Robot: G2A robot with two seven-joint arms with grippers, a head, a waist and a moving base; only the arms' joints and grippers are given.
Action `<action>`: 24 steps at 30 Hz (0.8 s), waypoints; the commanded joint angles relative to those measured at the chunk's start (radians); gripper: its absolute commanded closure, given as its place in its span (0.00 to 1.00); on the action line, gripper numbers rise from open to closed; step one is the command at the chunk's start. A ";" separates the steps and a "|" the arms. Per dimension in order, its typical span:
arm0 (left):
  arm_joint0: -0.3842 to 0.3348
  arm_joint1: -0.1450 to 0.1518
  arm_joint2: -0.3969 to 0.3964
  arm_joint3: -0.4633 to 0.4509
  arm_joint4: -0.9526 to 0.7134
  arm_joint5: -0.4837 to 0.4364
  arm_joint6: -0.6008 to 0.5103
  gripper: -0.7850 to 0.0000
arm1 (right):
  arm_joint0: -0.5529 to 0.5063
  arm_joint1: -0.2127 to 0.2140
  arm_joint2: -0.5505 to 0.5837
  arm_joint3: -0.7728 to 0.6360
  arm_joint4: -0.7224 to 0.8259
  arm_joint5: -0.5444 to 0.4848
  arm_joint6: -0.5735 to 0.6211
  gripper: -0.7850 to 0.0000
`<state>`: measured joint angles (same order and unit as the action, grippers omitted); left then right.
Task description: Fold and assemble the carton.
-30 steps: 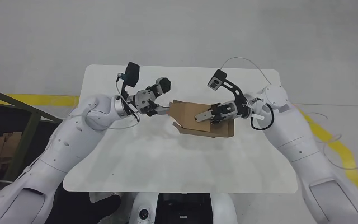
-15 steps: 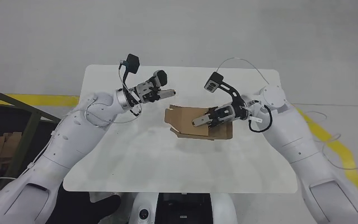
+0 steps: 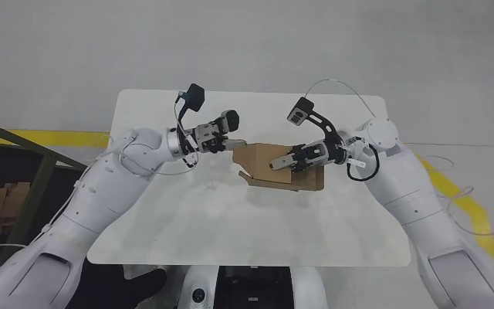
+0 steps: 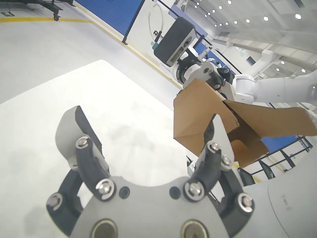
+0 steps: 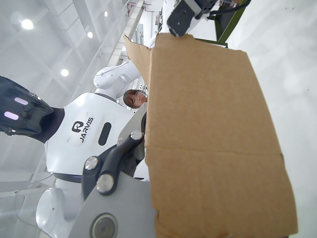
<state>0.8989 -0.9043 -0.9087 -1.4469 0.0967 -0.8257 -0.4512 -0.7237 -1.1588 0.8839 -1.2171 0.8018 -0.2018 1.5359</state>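
Note:
A brown, partly folded carton [image 3: 258,161] is held well above the middle of the white table [image 3: 193,224]. My right gripper [image 3: 276,164] is shut on its upper panel; in the right wrist view one of its fingers [image 5: 135,125] presses the edge of the carton [image 5: 210,125], and the other is hidden behind the cardboard. My left gripper [image 3: 238,143] is open at the carton's left end. In the left wrist view, one finger of the left gripper [image 4: 148,125] lies against a hanging flap of the carton [image 4: 195,110], with nothing between the jaws.
Bare tabletop lies in front of the carton and to both sides. A dark green rack [image 3: 23,170] stands on the floor beyond the table's left edge. Yellow floor lines [image 3: 54,137] run past both sides.
My left gripper drew back from the carton half a second ago and has come back to its left end. The carton, held in the right gripper, shifted slightly and its left flap stands differently.

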 commanded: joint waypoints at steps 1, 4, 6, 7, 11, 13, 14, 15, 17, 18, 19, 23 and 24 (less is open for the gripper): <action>0.005 -0.001 0.000 -0.009 -0.002 -0.009 -0.011 0.00 | 0.001 -0.001 -0.001 0.001 0.002 0.001 0.000 1.00; 0.011 -0.002 -0.002 -0.019 0.002 -0.021 -0.026 0.00 | 0.002 -0.001 -0.004 0.001 0.003 0.000 0.000 1.00; 0.014 -0.004 -0.001 -0.025 0.004 -0.021 -0.031 0.00 | 0.003 -0.002 -0.005 0.000 0.004 -0.002 0.000 1.00; 0.015 -0.005 -0.001 -0.028 0.005 -0.021 -0.034 0.00 | 0.003 -0.002 -0.006 -0.001 0.004 -0.002 0.000 1.00; 0.015 -0.010 0.000 -0.036 0.010 -0.017 -0.039 0.00 | 0.002 -0.001 -0.008 -0.008 0.005 -0.005 0.000 1.00; 0.015 -0.012 -0.001 -0.038 0.010 -0.015 -0.039 0.00 | 0.001 -0.001 -0.010 -0.010 0.005 -0.006 0.000 1.00; 0.014 -0.014 -0.001 -0.040 0.010 -0.015 -0.041 0.00 | 0.001 0.000 -0.011 -0.011 0.005 -0.004 0.000 1.00; 0.014 -0.015 -0.002 -0.041 0.009 -0.014 -0.041 0.00 | 0.001 0.000 -0.013 -0.013 0.006 -0.004 0.000 1.00; 0.013 -0.017 -0.002 -0.042 0.009 -0.013 -0.041 0.00 | 0.002 0.000 -0.014 -0.013 0.006 -0.004 0.000 1.00; 0.013 -0.018 -0.003 -0.043 0.009 -0.013 -0.041 0.00 | 0.002 0.000 -0.015 -0.015 0.006 -0.004 0.000 1.00; 0.012 -0.019 -0.004 -0.044 0.013 -0.014 -0.040 0.00 | 0.002 0.000 -0.016 -0.016 0.006 -0.004 0.000 1.00; 0.016 -0.023 -0.009 -0.048 0.029 -0.015 -0.034 0.00 | 0.004 0.000 -0.020 -0.017 0.007 -0.006 0.000 1.00; 0.017 -0.024 -0.010 -0.048 0.031 -0.015 -0.033 0.00 | 0.004 0.001 -0.021 -0.017 0.008 -0.006 0.000 1.00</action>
<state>0.9147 -0.9279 -0.9174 -1.4946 0.1262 -0.8403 -0.4850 -0.7199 -1.1583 0.8632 -1.2342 0.8093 -0.2075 1.5359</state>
